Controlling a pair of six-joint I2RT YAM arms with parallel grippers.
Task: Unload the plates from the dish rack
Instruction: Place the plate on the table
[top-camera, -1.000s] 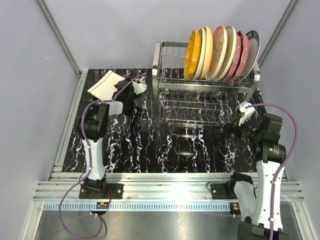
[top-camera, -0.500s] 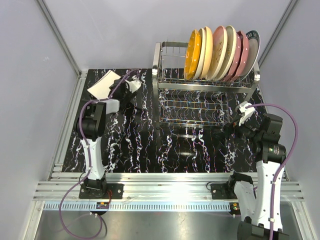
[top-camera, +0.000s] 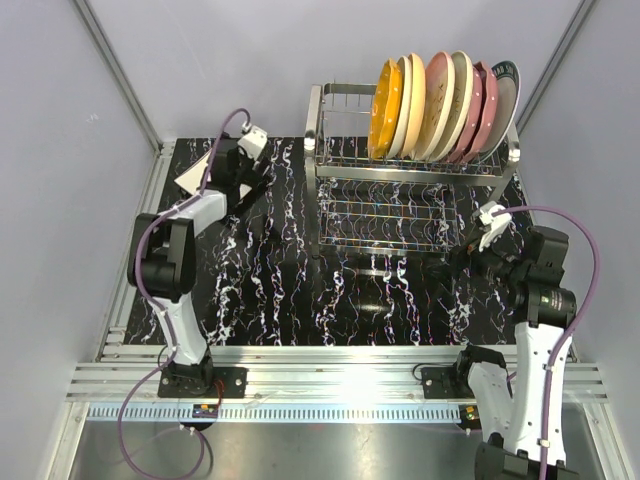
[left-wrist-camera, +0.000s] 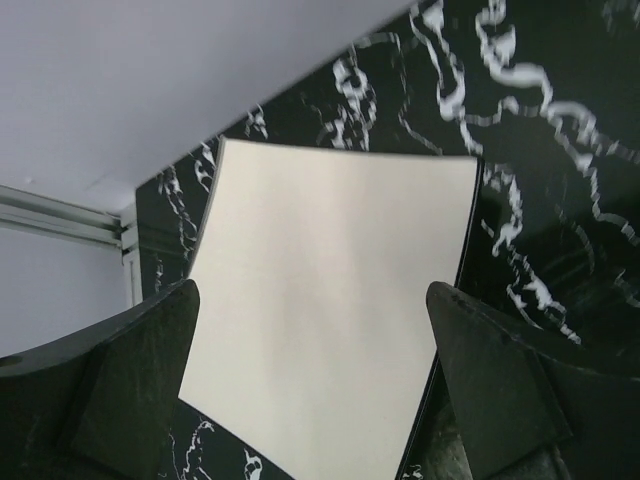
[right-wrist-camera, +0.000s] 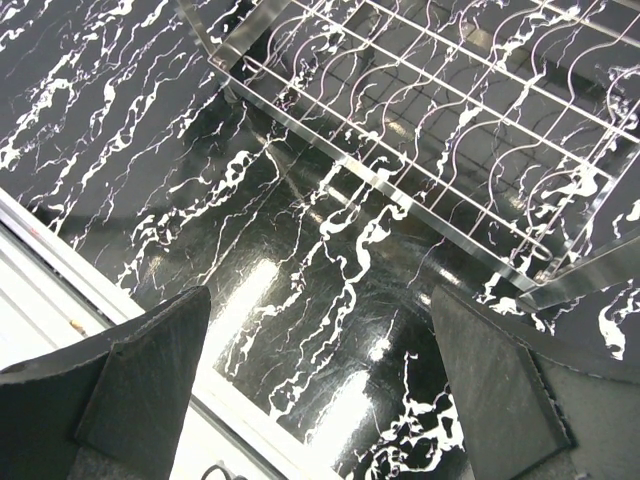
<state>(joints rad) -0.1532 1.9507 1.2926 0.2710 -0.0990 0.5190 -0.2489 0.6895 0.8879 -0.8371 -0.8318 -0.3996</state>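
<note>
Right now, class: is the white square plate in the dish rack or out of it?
Out. The white square plate lies on the black table, left of the dish rack, touching none of its wires.

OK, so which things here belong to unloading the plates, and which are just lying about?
Job: dish rack; plates standing in it; white square plate lying flat; left pincer; right pincer.
Just there: marbled table; purple cables; aluminium rails.

A row of plates (top-camera: 445, 105) stands on edge in the upper tier of the rack (top-camera: 410, 195), packed toward its right end. A white square plate (top-camera: 192, 172) lies at the far left corner of the black marbled surface (top-camera: 270, 290), the left pincer (top-camera: 224, 172) just above it. The right pincer (top-camera: 455, 262) hangs beside the rack's near right corner.
</note>
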